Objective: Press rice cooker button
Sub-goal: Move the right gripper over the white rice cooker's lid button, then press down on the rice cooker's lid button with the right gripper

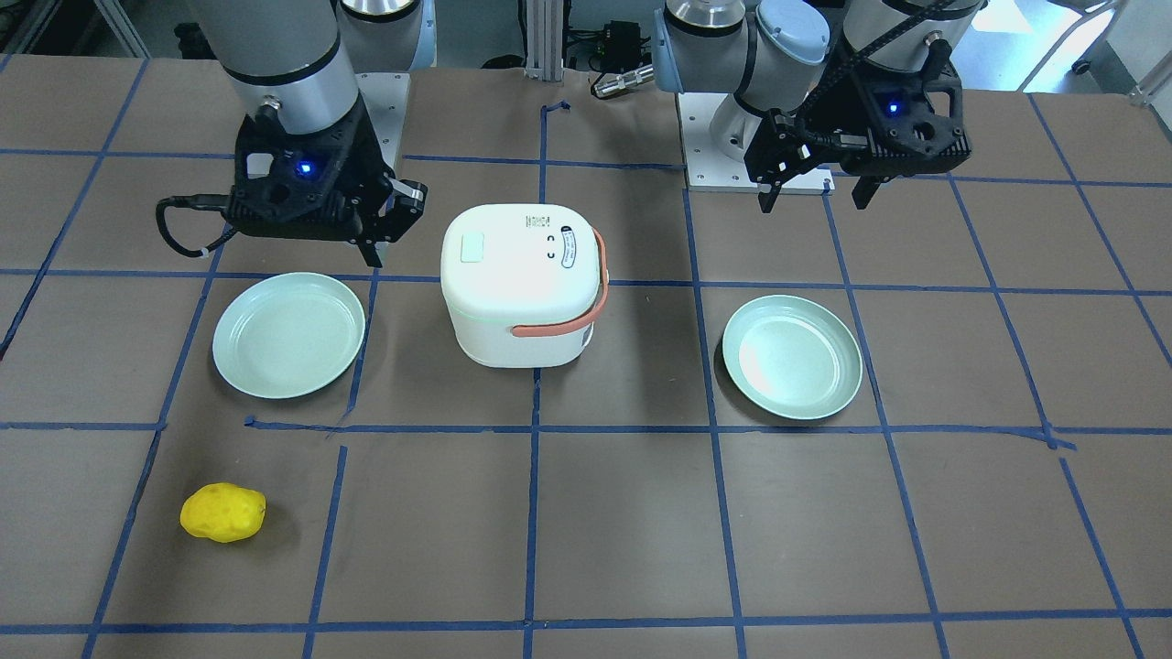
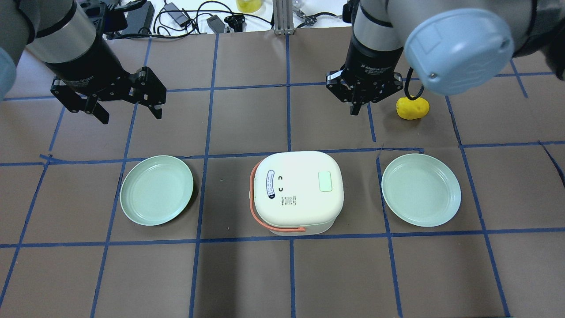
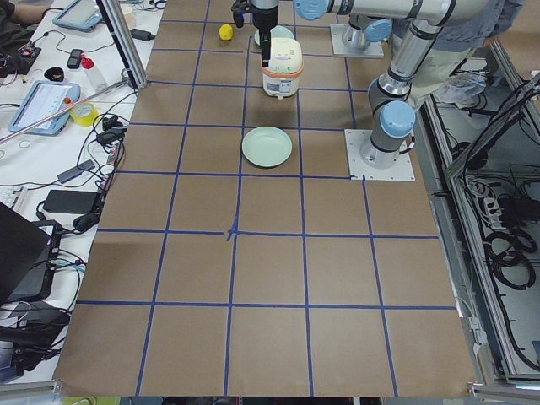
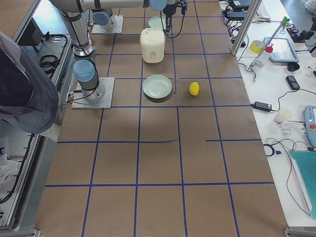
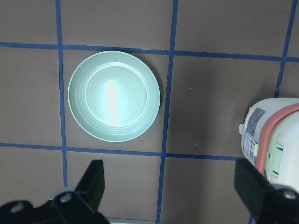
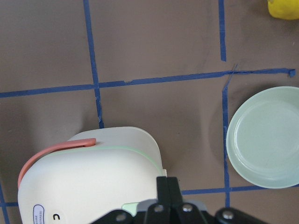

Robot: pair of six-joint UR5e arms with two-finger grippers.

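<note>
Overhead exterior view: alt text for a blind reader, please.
A white rice cooker with an orange handle sits between two pale green plates. Beyond it hover the open left pincer and the shut right pincer, near a yellow lumpy object.

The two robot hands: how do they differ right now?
The left hand is open, fingers spread wide; the right hand is shut, fingers pressed together. The right hand hangs nearer the rice cooker than the left hand does. Both are black, point downward and hold nothing.
</note>
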